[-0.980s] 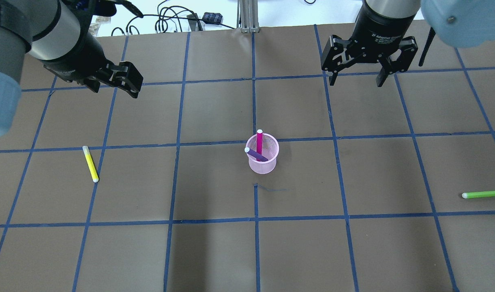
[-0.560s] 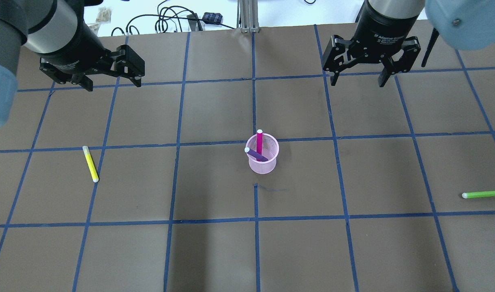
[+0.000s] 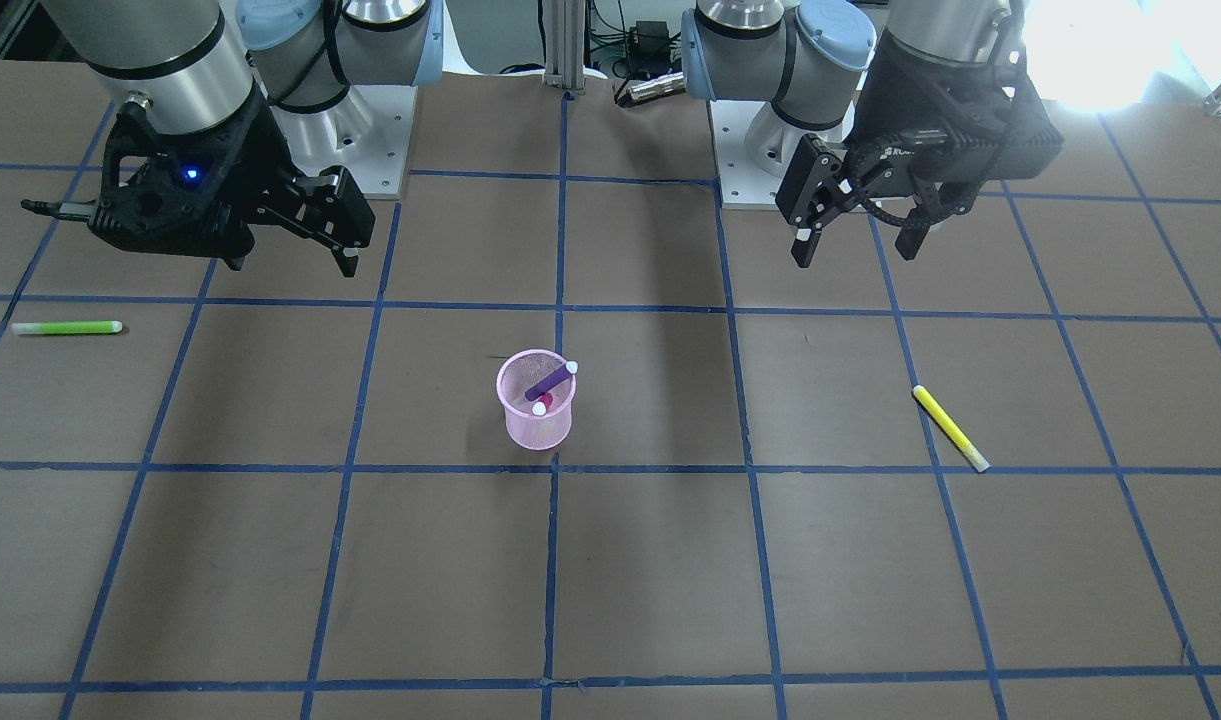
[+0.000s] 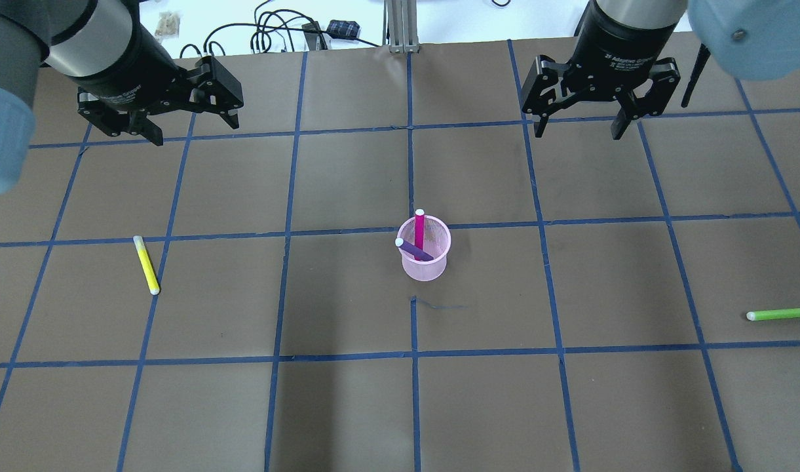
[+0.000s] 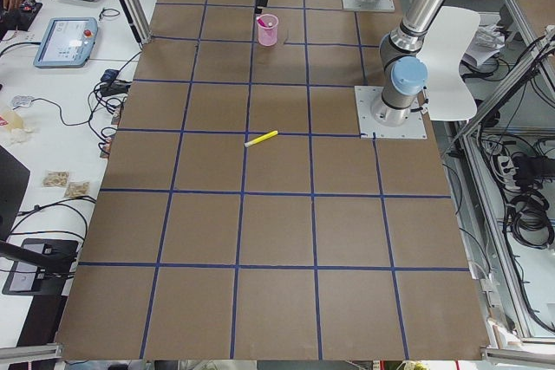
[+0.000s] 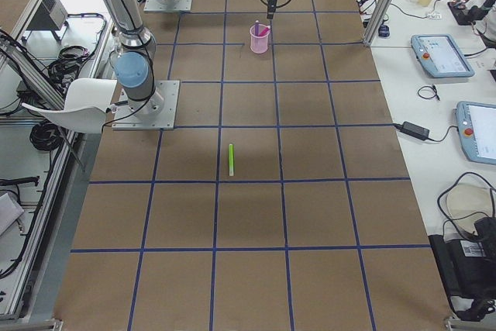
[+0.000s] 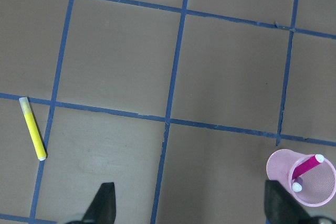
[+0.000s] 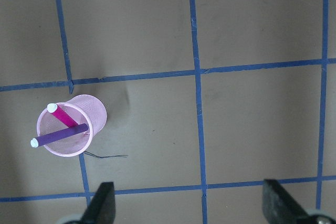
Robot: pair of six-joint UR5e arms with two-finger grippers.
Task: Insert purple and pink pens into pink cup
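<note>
At the middle of the tabletop (image 4: 347,406), beside a crossing of blue tape lines (image 4: 288,232), the pink cup (image 4: 426,268) stands upright on its base. Both task pens are inside it. The pink pen (image 4: 419,231) stands steeply in the mesh, leaning on the rim, and its white cap pokes up above the edge. The purple pen (image 4: 414,250) lies at a shallower slant across the cup's mouth. Its white-capped end juts out over the rim toward the robot's left, and its lower end sits down in the cup close to the pink pen.

The left gripper (image 4: 194,128) hangs in the air well above the tabletop, off to the cup's left side. Its fingers (image 7: 103,206) are spread wide with nothing between them. Its wrist camera looks straight down and catches the cup at the lower right corner of that view.

The right gripper (image 4: 578,134) hangs likewise on the other side, raised and well apart from the cup. Its fingers (image 8: 103,206) are also spread wide and empty. From its wrist camera the cup shows at the left, both pens crossing inside.

A yellow pen (image 4: 146,265) lies flat on the robot's left part of the tabletop, just beside a tape line and well apart from the cup. A green pen (image 4: 781,314) lies flat far out on the robot's right, close to the edge of the overhead view.
</note>
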